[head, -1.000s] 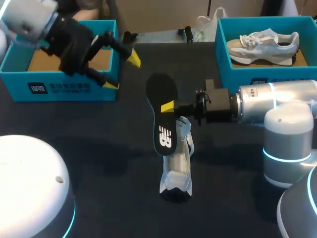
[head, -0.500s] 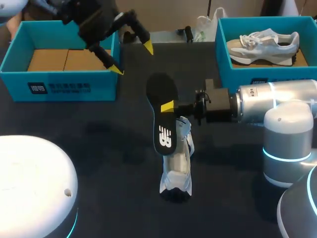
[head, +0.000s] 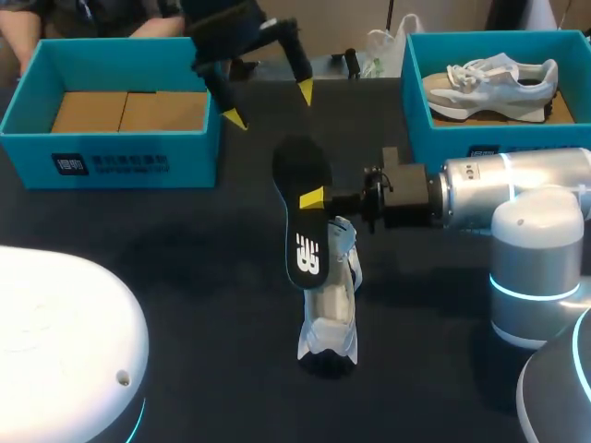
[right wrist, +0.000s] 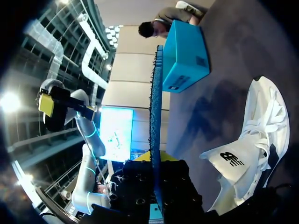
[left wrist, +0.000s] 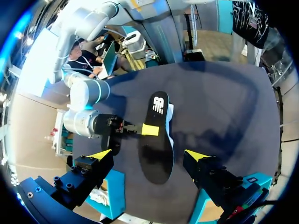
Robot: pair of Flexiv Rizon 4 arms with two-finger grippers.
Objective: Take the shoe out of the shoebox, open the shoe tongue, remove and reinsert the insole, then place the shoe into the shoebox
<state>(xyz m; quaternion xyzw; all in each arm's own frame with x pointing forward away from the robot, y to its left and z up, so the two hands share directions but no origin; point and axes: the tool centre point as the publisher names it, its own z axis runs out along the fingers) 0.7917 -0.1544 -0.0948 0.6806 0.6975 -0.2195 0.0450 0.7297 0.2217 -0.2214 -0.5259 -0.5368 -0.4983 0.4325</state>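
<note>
My right gripper [head: 312,198] is shut on a black insole [head: 303,208] and holds it flat above the table's middle. In the right wrist view the insole [right wrist: 155,116] rises edge-on from between the right gripper's fingers [right wrist: 154,161]. Just below the insole, a white shoe [head: 331,309] lies on the dark table, also seen beside the gripper [right wrist: 247,149]. My left gripper [head: 271,104] hangs open at the back of the table, beyond the insole's far end. In its own view the insole [left wrist: 156,140] lies ahead, between the open left gripper's tips [left wrist: 148,155].
A blue shoebox [head: 111,161] with a cardboard insert stands at the back left. A second blue box [head: 434,138] at the back right holds another pale sneaker [head: 489,83]. Small dark items and a plastic bag [head: 379,46] lie at the far edge.
My left arm has swung right and farther back, from over the left box to behind the insole, its gripper still open. The right arm, insole and shoe have not moved.
</note>
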